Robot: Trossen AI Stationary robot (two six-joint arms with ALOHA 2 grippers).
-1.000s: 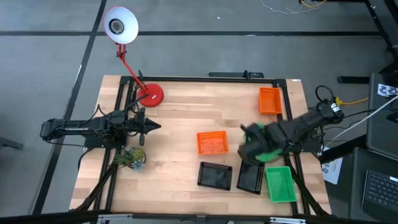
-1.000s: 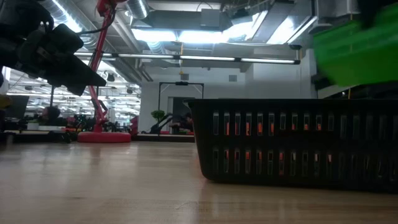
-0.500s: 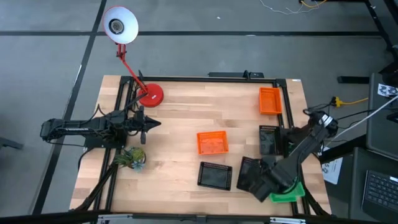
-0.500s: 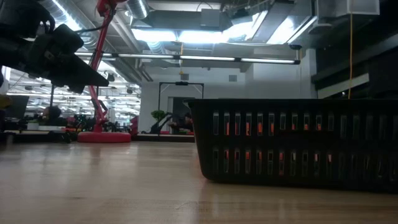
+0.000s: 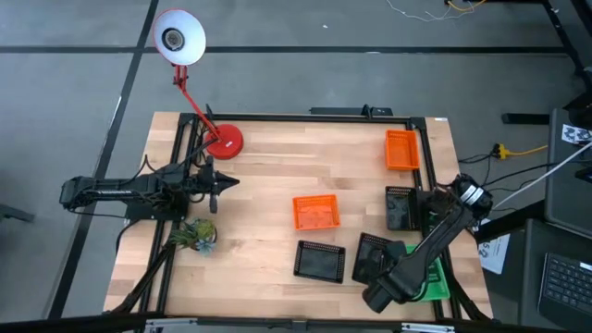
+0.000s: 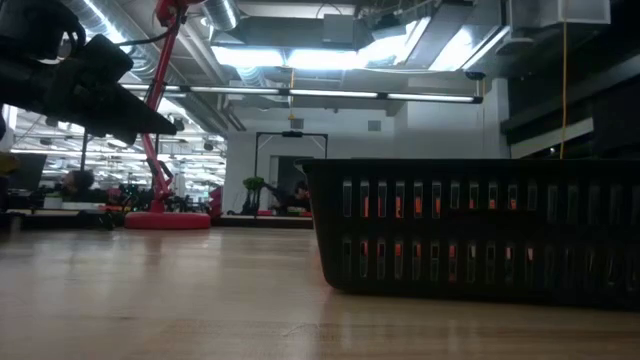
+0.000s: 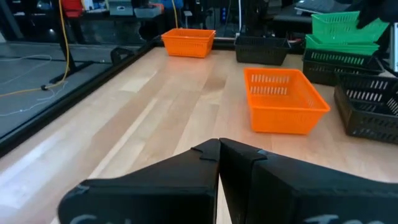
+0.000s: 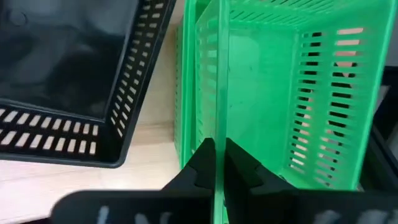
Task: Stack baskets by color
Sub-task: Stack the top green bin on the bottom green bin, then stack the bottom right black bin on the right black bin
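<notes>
Since a second ago your right tool (image 8: 216,163) has carried its pinched green basket (image 8: 273,87) down onto the other green one at the surface's near-right corner, leaving orange and black baskets unstacked.

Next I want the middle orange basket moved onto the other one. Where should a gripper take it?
Grip a long side wall of the middle orange basket at its top rim, coming straight down: it sits upright, open side up, with thin mesh walls and clear table around it.
</notes>
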